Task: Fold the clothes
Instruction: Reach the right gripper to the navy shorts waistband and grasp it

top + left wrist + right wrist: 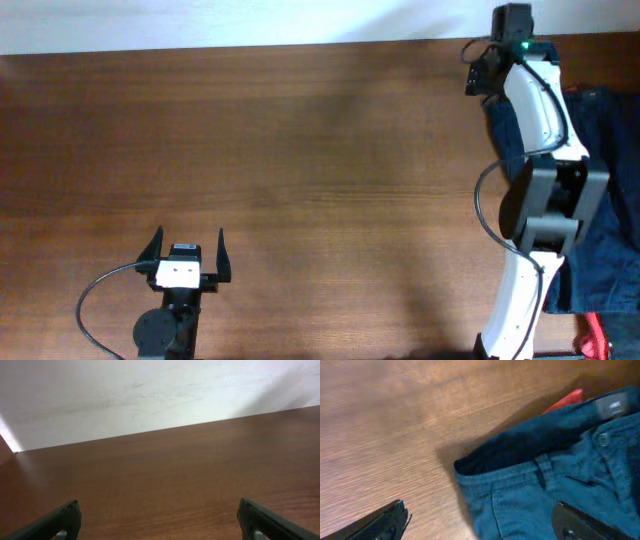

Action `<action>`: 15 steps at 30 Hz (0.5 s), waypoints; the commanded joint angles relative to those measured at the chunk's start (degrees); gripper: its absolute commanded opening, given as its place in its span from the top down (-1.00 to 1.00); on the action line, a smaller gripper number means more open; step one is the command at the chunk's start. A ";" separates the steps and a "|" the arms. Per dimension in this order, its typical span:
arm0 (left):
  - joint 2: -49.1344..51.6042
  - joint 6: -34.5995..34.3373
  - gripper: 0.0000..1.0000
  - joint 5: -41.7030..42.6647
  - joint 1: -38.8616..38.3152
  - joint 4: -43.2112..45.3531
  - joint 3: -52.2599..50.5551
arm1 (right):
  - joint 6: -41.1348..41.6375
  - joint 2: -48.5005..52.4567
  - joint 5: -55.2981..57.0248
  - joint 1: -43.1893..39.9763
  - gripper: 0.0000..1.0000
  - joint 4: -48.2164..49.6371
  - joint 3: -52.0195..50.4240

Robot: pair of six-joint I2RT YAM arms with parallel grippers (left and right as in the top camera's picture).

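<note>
Navy shorts (615,140) heaped at surface's right edge, unfolded. Right gripper (480,517) jaws spread above waistband (510,472); left gripper (188,242) released, idle. Next, likely: grasp, drag centreward.

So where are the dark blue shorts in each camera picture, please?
Overhead: the shorts lie at the right edge, partly under the right arm.
Left wrist: not in it.
Right wrist: the shorts fill the lower right.
Shared landmark: the red garment beside the shorts, in overhead and right wrist.
</note>
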 commanded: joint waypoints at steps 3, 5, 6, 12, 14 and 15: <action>-0.33 0.74 -0.99 -0.37 -0.17 -0.22 -0.15 | 0.61 5.27 0.81 -2.58 -0.92 2.47 1.22; -0.33 0.74 -0.99 -0.37 -0.17 -0.22 -0.15 | 0.74 6.84 -0.72 -3.21 -0.91 3.32 1.22; -0.33 0.74 -0.99 -0.37 -0.17 -0.22 -0.15 | 0.74 7.34 -1.77 -3.34 -0.91 3.72 1.18; -0.33 0.74 -0.99 -0.39 -0.17 -0.22 -0.15 | 0.76 8.85 -4.76 -3.52 -0.54 4.63 1.01; -0.33 0.74 -0.98 -0.39 -0.17 -0.22 -0.15 | 0.76 8.85 -4.74 -3.52 -0.43 4.61 1.01; -0.33 0.74 -0.99 -0.37 -0.17 -0.22 -0.15 | 0.74 8.85 -4.74 -3.52 -0.35 4.57 1.01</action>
